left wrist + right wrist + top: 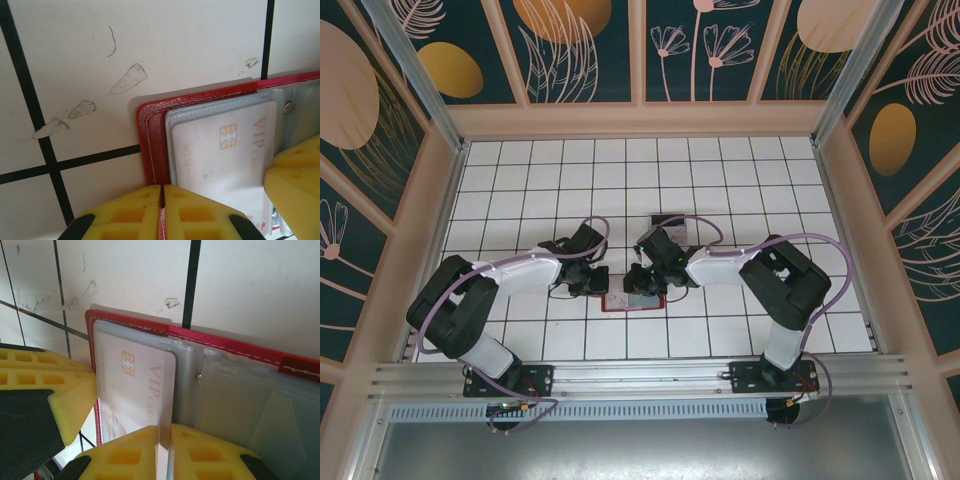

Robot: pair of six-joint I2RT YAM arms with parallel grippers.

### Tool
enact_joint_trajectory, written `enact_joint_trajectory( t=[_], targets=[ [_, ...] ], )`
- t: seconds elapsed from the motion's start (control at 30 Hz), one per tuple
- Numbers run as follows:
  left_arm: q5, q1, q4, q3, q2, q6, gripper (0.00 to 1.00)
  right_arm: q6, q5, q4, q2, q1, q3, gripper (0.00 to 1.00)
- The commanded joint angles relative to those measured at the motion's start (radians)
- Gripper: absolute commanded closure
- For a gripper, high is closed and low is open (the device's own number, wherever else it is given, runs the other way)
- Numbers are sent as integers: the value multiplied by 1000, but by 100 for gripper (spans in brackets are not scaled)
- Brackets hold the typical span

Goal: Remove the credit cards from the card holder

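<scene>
The red card holder (625, 301) lies open on the white tiles between both arms. My left gripper (162, 189) is shut on its red stitched edge (150, 135). A pale whitish-pink credit card (220, 150) printed VIP CARD, with a gold chip, lies over the left sleeve. My right gripper (165, 430) is shut on that card (135, 385) at its near edge, by the holder's spine. Greyish clear sleeves (240, 400) on the right half look empty. The red strap tab (300, 367) sits at the holder's left edge. No black card is in view.
A small dark-and-white flat thing (670, 221) lies on the tiles just behind the right gripper. Wooden walls (440, 200) ring the tiled table. In each wrist view the other gripper's yellow fingers (45, 385) stand very close by.
</scene>
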State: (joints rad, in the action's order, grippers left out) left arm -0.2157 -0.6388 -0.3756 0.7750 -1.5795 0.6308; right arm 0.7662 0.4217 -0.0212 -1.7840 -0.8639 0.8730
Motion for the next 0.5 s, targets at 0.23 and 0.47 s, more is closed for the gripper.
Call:
enact_joint_trajectory(
  t=[0.23,0.47],
  targets=[
    [48,-35,-29,-27,-93,-20,89,36,63,-77,-7,-9,-27,86],
    [53,-39,-31,-24,-97,-19,90,54,69,-107,13,-9,-46,88]
  ],
)
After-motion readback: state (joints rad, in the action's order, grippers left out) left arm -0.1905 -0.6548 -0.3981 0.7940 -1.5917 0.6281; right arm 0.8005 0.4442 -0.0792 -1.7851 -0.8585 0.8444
